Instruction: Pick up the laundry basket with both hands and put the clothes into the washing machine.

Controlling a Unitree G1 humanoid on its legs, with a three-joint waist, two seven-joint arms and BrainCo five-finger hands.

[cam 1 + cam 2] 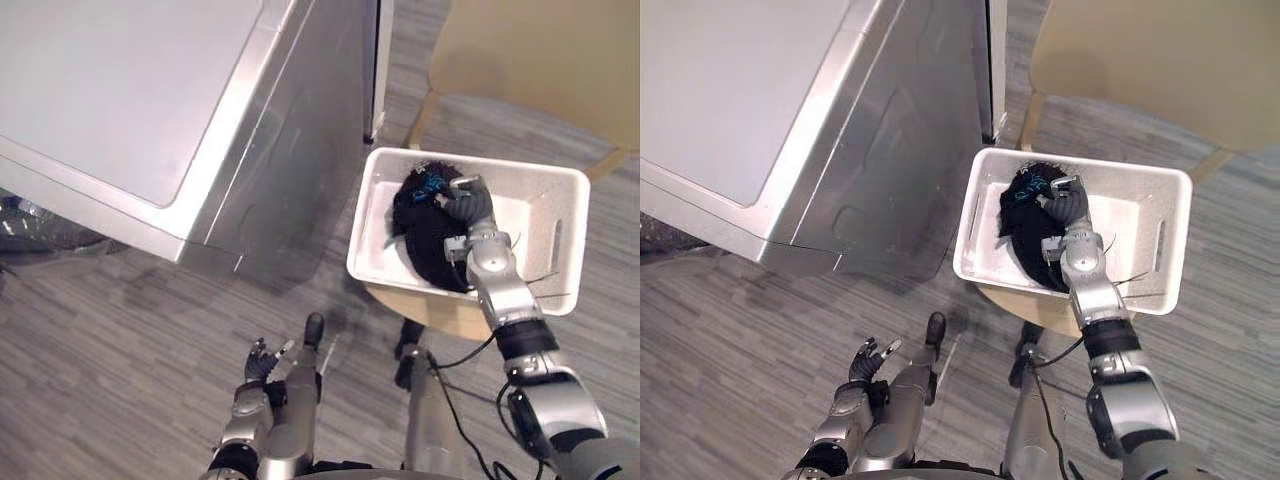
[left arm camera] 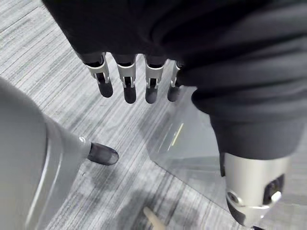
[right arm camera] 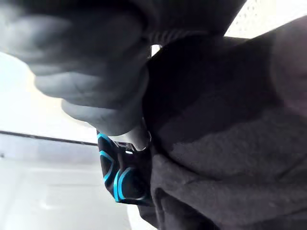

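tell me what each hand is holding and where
The left hand holds nothing. The right hand sits atop the dark clothes in the basket; whether it grips them cannot be told.

Grey plank floor (image 1: 120, 320) runs under a pale wooden chair with a round seat.
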